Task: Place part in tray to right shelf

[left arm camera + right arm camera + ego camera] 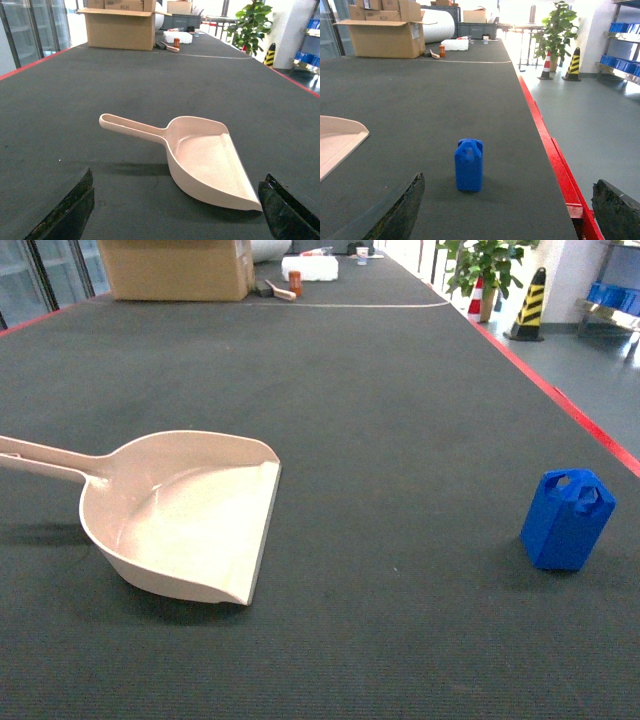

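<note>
The beige tray lies on the dark table at the left, handle pointing left, flat lip facing right; nothing is in it. It also shows in the left wrist view, tray, just ahead of my open left gripper, whose right finger is near the lip's corner. The blue part stands upright at the right, near the red table edge. My open right gripper sits a short way behind the part, which is left of its centre. Neither gripper appears in the head view.
A cardboard box, a white packet and small items sit at the table's far end. The red table edge runs along the right, with floor beyond. A plant, striped cones and a steel shelf with blue crates stand far right.
</note>
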You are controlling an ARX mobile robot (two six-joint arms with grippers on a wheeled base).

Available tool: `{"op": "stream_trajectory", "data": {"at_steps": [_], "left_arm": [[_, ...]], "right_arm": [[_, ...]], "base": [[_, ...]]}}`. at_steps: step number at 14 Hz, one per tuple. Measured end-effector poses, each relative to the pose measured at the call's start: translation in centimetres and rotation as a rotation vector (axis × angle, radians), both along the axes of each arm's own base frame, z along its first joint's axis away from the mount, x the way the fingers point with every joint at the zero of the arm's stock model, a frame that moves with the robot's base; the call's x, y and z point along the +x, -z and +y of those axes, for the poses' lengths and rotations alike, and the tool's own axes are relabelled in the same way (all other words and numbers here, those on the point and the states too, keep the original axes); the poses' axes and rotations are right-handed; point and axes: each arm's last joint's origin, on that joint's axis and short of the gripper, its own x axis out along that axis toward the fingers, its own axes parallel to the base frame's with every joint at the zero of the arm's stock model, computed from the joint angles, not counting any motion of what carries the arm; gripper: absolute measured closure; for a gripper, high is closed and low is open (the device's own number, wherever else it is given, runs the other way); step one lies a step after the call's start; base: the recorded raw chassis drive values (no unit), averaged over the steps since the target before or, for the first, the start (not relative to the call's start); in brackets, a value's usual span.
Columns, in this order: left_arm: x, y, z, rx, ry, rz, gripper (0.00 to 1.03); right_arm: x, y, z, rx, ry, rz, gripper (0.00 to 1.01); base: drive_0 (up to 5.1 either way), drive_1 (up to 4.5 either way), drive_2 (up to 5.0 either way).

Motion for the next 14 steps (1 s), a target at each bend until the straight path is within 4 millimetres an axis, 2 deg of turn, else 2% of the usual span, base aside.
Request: {"op": "stream_trajectory", "data": {"at_steps": [9,10,11,12,14], "left_arm": [[0.0,0.0,0.0,0.0,0.0,0.0,0.05],[0.0,0.2,-0.2,-0.04,-0.052,0.106,0.05],[0.9,0.0,-0.4,-0.117,-0.076,0.183,0.05],[2.2,-0.2,-0.3,-0.267,-0.062,0.182,0.05],[6.5,0.1,0.2,-0.551,-0.001,0.208,0.05]], "right_arm": [[0.0,0.0,0.0,0.0,0.0,0.0,0.03],[0.0,0.0,0.0,0.0,0.0,0.001,0.03],[0.0,0.0,0.0,0.0,0.0,0.0,0.03],[0.0,0.0,0.0,0.0,0.0,0.0,0.03],[0.0,0.0,0.0,0.0,0.0,0.0,0.03]], "base": [[0.0,0.0,0.0],[0.0,0.0,0.0],[0.0,0.0,0.0],[0.0,0.0,0.0],[0.0,0.0,0.0]]}}
